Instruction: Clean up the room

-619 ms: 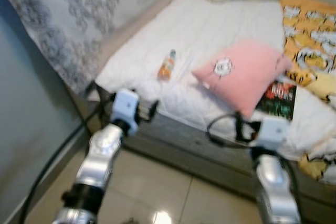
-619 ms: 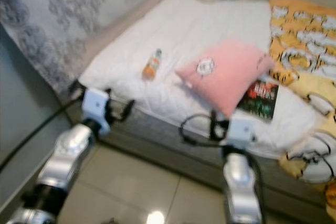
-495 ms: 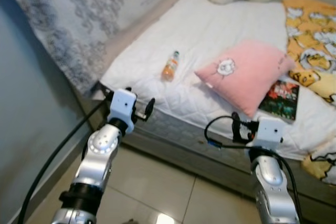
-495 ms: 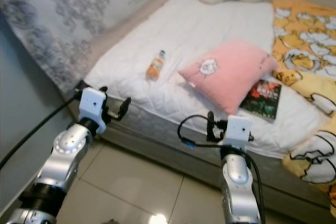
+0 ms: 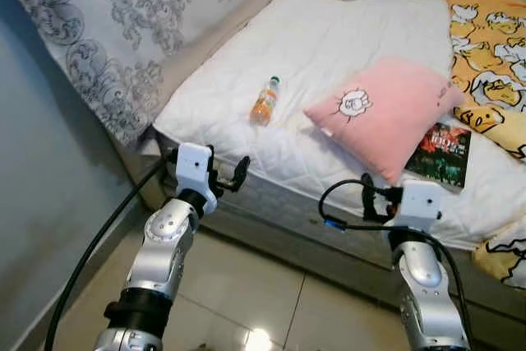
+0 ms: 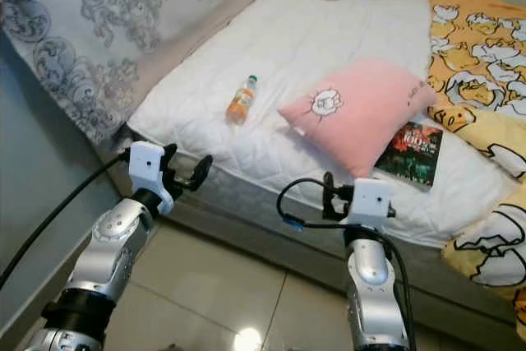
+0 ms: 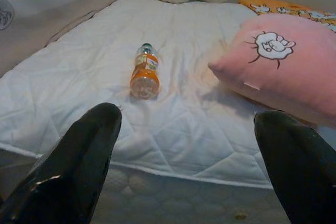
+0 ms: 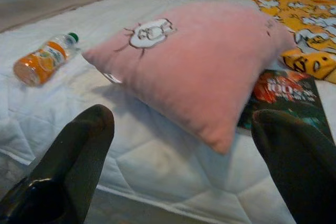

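One orange bottle (image 5: 263, 102), one pink pillow (image 5: 385, 115) and one book (image 5: 441, 145) lay on the bed (image 5: 329, 39). Left end effector (image 7: 189, 129) and right end effector (image 8: 184, 129) both gaped wide, empty, near its edge.

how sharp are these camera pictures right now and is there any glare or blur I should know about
Left eye view: sharp; the bottle and pink pillow read clearly, with a bright glare spot on the floor tile. Left wrist view: the bed is in focus, but the near black fingers look soft and shiny. Right wrist view: slightly soft, fingers blurred.
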You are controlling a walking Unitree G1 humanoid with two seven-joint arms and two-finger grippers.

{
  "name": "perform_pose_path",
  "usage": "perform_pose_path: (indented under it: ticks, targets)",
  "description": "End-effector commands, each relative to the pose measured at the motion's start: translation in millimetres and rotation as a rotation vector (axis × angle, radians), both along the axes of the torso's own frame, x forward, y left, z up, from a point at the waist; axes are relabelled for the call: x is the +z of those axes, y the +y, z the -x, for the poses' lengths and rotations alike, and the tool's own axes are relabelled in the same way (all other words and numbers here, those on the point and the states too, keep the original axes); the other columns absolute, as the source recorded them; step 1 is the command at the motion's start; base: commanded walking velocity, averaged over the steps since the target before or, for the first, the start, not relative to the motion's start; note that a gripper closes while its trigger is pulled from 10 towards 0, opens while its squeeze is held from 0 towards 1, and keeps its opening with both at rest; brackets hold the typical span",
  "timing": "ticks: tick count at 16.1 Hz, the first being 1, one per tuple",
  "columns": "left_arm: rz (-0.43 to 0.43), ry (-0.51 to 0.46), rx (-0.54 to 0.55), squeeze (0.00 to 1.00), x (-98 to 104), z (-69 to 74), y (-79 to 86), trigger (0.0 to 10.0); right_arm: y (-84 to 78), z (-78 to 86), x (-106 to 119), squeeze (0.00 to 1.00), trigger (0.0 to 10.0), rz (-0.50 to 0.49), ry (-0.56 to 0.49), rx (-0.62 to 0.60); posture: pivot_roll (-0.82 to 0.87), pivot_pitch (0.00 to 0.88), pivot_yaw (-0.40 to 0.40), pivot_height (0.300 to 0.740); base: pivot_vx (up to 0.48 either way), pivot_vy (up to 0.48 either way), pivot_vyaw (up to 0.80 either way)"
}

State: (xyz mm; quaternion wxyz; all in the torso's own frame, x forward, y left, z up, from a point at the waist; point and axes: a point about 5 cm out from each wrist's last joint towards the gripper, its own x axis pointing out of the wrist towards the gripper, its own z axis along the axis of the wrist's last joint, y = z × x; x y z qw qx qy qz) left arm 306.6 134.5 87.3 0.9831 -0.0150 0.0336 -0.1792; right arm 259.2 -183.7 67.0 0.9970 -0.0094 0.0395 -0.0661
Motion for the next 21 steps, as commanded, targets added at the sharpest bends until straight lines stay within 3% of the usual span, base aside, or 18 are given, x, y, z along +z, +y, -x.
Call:
perform_pose_path:
  ticks: [1, 7, 12, 17, 18, 20, 21]
  targets:
    - [-0.004, -0.027, -0.005, 0.00, 6.5, -4.6, -3.0, 10.0, 0.4, -2.3, 3.6, 0.00, 10.0, 0.018, -0.021, 0.011, 0.07, 0.000, -0.008, 0.740, 0.480, 0.000, 0.00]
    - [-0.028, -0.032, -0.011, 0.00, 7.4, -8.0, -2.9, 10.0, 7.3, -3.5, 3.6, 0.00, 10.0, 0.049, -0.019, 0.055, 0.07, 0.000, -0.011, 0.740, 0.480, 0.000, 0.00]
    - [-0.048, -0.052, -0.003, 0.00, 10.8, -12.8, -2.1, 10.0, 6.1, -5.9, 2.7, 0.00, 10.0, 0.056, -0.014, 0.053, 0.06, 0.000, -0.014, 0.740, 0.480, 0.000, -0.78]
    - [-0.113, -0.035, 0.057, 0.00, 10.1, -23.1, 10.9, 10.0, 7.0, -3.2, 2.8, 0.00, 10.0, 0.037, -0.025, 0.042, 0.06, 0.000, -0.007, 0.740, 0.480, 0.000, -0.61]
    - [-0.151, 0.012, 0.060, 0.00, 3.9, -25.6, 12.1, 10.0, 7.0, -1.1, 2.5, 0.00, 10.0, 0.048, -0.024, 0.045, 0.05, 0.000, -0.001, 0.740, 0.480, 0.000, 0.00]
    - [-0.348, 0.173, 0.177, 0.00, -19.5, -32.3, 28.8, 10.0, 7.5, 6.5, 3.8, 0.00, 10.0, 0.050, -0.022, 0.044, 0.02, 0.000, 0.003, 0.740, 0.187, 0.000, 0.00]
    - [-0.356, 0.205, 0.231, 0.00, -23.0, -33.5, 36.8, 10.0, 7.6, 10.3, 5.0, 0.00, 10.0, 0.049, -0.025, 0.044, 0.00, 0.000, 0.003, 0.740, 0.000, 0.000, 0.00]
